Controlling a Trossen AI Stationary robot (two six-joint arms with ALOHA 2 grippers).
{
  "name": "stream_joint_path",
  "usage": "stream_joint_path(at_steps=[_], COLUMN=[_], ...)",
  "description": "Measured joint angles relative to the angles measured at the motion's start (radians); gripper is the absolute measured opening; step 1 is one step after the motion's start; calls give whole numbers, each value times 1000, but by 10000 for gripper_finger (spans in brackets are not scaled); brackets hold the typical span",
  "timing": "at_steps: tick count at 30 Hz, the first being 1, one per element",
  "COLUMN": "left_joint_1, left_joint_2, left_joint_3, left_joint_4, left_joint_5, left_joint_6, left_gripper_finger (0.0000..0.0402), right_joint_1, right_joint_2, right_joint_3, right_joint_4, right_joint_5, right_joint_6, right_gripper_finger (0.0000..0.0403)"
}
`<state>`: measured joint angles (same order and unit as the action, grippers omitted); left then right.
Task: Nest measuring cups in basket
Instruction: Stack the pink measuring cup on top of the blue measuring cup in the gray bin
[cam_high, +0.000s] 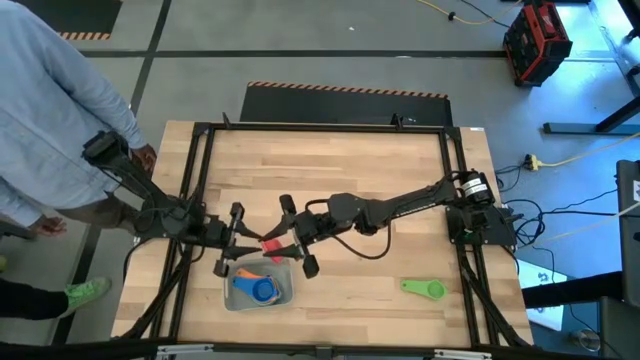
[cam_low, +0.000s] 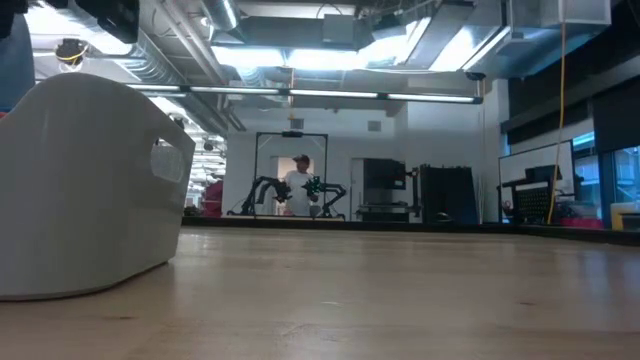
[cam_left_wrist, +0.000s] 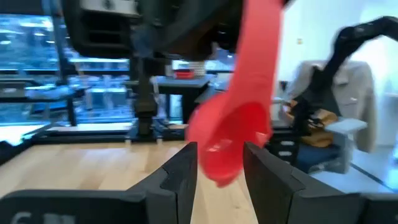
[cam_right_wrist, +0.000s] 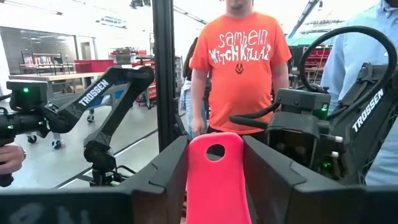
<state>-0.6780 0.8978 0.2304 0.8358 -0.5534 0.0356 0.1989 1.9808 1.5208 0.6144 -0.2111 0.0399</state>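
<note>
Basket (cam_low: 85, 190) sits closest to the low camera, a pale wall filling that view's 9 o'clock side. From above, the basket (cam_high: 283, 297) lies at 8 o'clock of table centre.

- Cups counted: four in sight. Inside the basket, blue cup (cam_high: 263, 290), with an orange cup (cam_high: 246, 271) at its 11 o'clock edge. Green cup (cam_high: 424, 289) lies alone on the table (cam_high: 340, 170), well out at 3 o'clock from the basket. Pink cup (cam_high: 271, 245) is in the air just above the basket's 12 o'clock rim.
- Right gripper (cam_high: 297, 238) — fingers clamped on the pink cup's handle (cam_right_wrist: 215, 177), hole end showing.
- Left gripper (cam_high: 233, 240) — fingers either side of the pink bowl (cam_left_wrist: 230, 146); contact I cannot tell.
- Two people stand at the table's 9 o'clock.
</note>
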Motion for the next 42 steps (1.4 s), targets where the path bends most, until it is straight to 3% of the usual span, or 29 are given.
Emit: stream_joint_path(at_steps=[10, 16, 28, 32, 38, 42], left_joint_1=[32, 71, 140, 148, 148, 148], left_joint_2=[15, 15, 15, 15, 16, 16], left_joint_3=[0, 1, 1, 1, 1, 1], left_joint_4=[58, 58, 79, 79, 75, 75], left_joint_5=[26, 96, 103, 104, 104, 104], left_joint_6=[38, 38, 46, 46, 50, 52], left_gripper_finger=[122, 122, 118, 90, 15, 11], right_joint_1=[0, 0, -3, -3, -3, -3], right_joint_2=[0, 0, 0, 0, 0, 0], right_joint_3=[0, 0, 0, 0, 0, 0], right_joint_4=[5, 36, 49, 49, 49, 49], right_joint_5=[0, 35, 61, 65, 72, 72], right_joint_6=[0, -39, -49, -51, -52, -50], right_gripper_finger=[144, 146, 148, 148, 149, 149])
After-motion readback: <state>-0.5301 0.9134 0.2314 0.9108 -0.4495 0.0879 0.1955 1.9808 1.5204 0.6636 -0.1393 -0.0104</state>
